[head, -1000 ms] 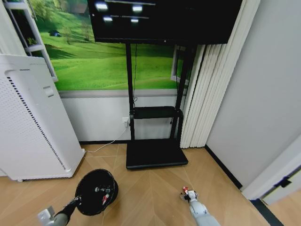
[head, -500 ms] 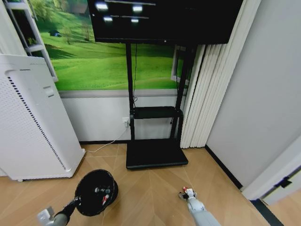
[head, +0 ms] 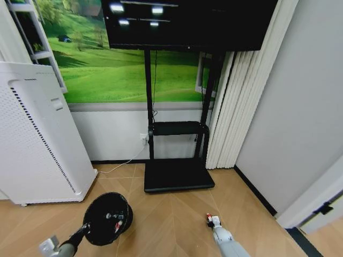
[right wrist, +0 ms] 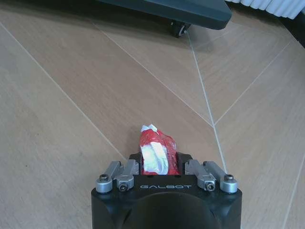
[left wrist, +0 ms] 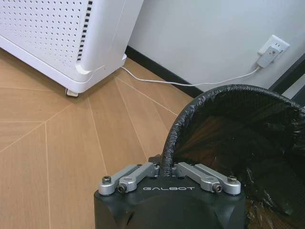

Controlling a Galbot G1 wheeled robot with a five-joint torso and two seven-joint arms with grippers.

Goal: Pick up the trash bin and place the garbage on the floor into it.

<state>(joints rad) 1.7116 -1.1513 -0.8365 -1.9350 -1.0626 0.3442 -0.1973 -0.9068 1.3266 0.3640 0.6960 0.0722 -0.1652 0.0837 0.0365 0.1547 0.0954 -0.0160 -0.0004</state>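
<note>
While the left hand [left wrist: 162, 175] pinches the rolled rim of the trash bin [head: 107, 218] at the lower left of the head view, the right hand [right wrist: 158, 164] sits at the lower middle right, closed on a crumpled red and white wrapper [right wrist: 155, 153]. In the left wrist view the bin's black mesh wall [left wrist: 248, 138] rises straight out of the clamped fingers, and in the head view the bin tilts with its mouth toward the camera, small pieces of litter [head: 114, 219] visible inside. The wrapper pokes out past the right hand's fingertips above the floor [right wrist: 71, 105], whose tan planks meet in a chevron seam. The bin and the right hand are well apart, with bare floor between them. Farther off, a tall white perforated appliance [head: 37, 144] stands at the left, with a white cable [left wrist: 190, 84] running to a wall socket [left wrist: 270, 50] near it. Beyond, a black screen stand [head: 177, 174] rests against the wall.
</note>
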